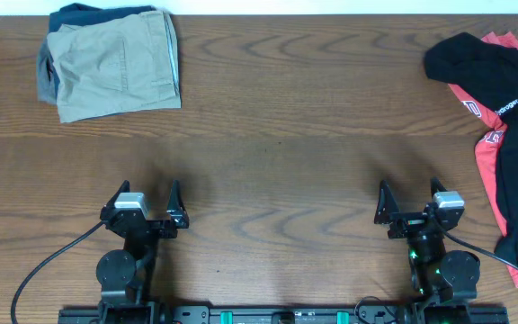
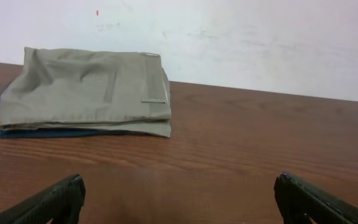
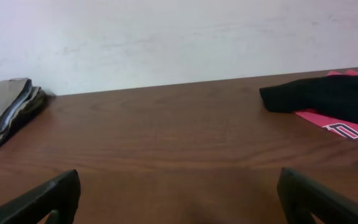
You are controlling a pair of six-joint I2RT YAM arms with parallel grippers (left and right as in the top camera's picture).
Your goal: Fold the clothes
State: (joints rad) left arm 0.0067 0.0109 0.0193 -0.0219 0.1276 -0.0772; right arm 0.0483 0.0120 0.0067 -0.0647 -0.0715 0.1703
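Note:
The khaki-beige shorts (image 1: 115, 65) lie folded at the table's far left, stacked on dark navy-blue shorts (image 1: 86, 13). The stack also shows in the left wrist view (image 2: 86, 93) and at the left edge of the right wrist view (image 3: 2, 109). Black and red sportswear (image 1: 502, 108) lies unfolded along the right edge and shows in the right wrist view (image 3: 328, 99). My left gripper (image 1: 147, 200) is open and empty near the front edge, well short of the shorts. My right gripper (image 1: 410, 196) is open and empty near the front right, left of the sportswear.
The wooden table (image 1: 277, 153) runs to a white wall at the back. Black cables trail from both grippers toward the front edge.

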